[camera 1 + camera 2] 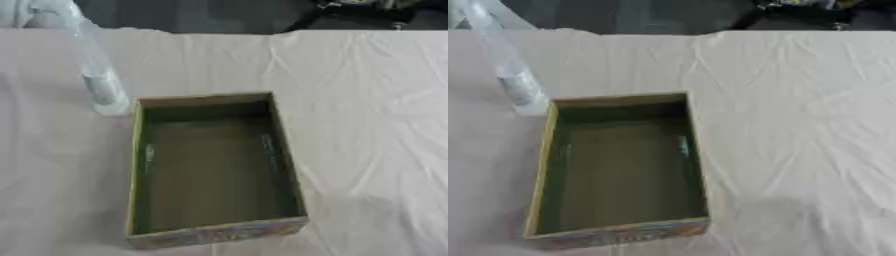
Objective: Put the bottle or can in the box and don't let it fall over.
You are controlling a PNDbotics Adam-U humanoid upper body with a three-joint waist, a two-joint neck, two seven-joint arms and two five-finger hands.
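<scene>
Left eye view. One box (214, 167), open-topped, rectangular, long side running away from the camera; greenish inner walls, brownish floor, coloured print along the near outer wall. Nothing visible inside. One clear bottle (94, 70), standing on the table just beyond the box's far left corner, tall and pale, leaning in the picture toward the upper left; base close to the corner, touching or not cannot be told. One table covered with a wrinkled whitish cloth (367, 125), creases fanning toward the right. Dark floor and a dark object beyond the far edge, upper right. Nothing between bottle and box apart from the box's own wall. No robot hand or arm anywhere in this view; whether fingers are spread, narrowed or holding something cannot be told.

Right eye view. Same count: one box (619, 170), one bottle (502, 60), one cloth-covered table. Bottle near the upper left corner of the picture, top cut by the edge, base by the box's far left corner. Box interior bare here as well. Both hands out of sight here too.
</scene>
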